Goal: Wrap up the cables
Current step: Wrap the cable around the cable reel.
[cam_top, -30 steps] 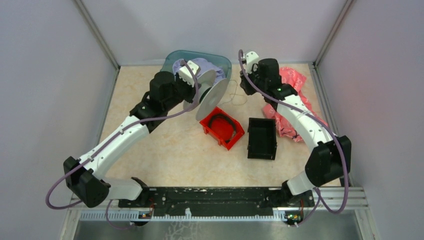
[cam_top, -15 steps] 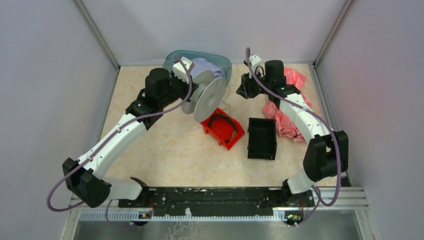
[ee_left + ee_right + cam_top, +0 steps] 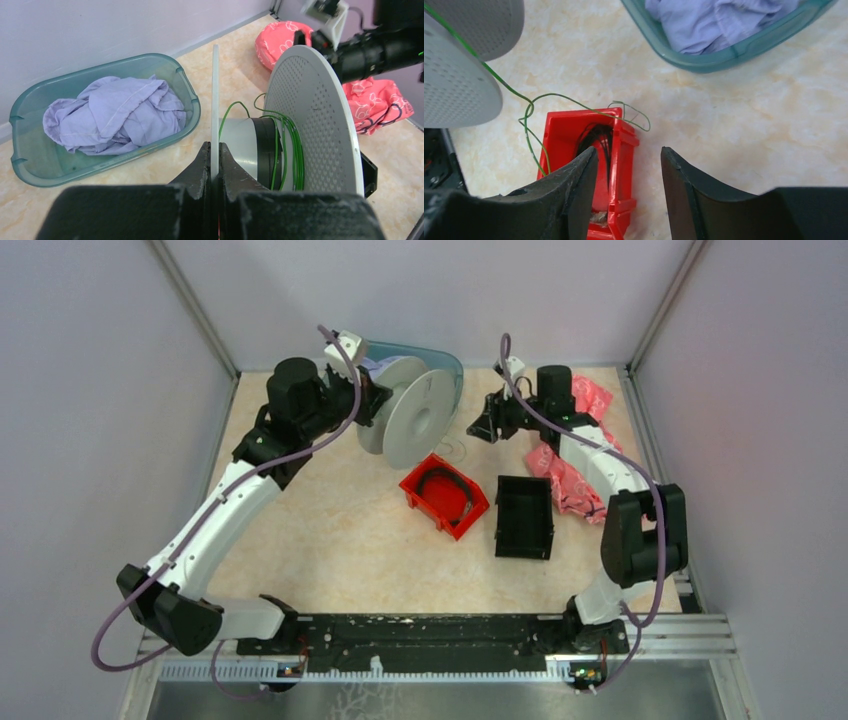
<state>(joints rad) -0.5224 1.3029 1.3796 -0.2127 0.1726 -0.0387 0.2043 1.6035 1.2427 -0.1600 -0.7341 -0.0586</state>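
Overhead view: left gripper (image 3: 372, 400) is holding the white spool (image 3: 415, 420) on edge above the table (image 3: 330, 530). The right gripper (image 3: 482, 425) is hovering just beside it, near the red bin (image 3: 445, 495).

Left wrist view: fingers (image 3: 197, 170) are clenching the spool's near rim. Green wire (image 3: 280, 150) is sitting in loose turns on the hub.

Right wrist view: fingers (image 3: 569, 195) are standing released, gripping nothing. The wire tail is drooping across the bin's rim.

Risk: nothing is tensioning the wire, so turns could be slipping off, or the tail snagging the bin.

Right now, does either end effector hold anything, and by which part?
The left end effector clamps the white spool by the rim of one flange. The right end effector is open and holds nothing.
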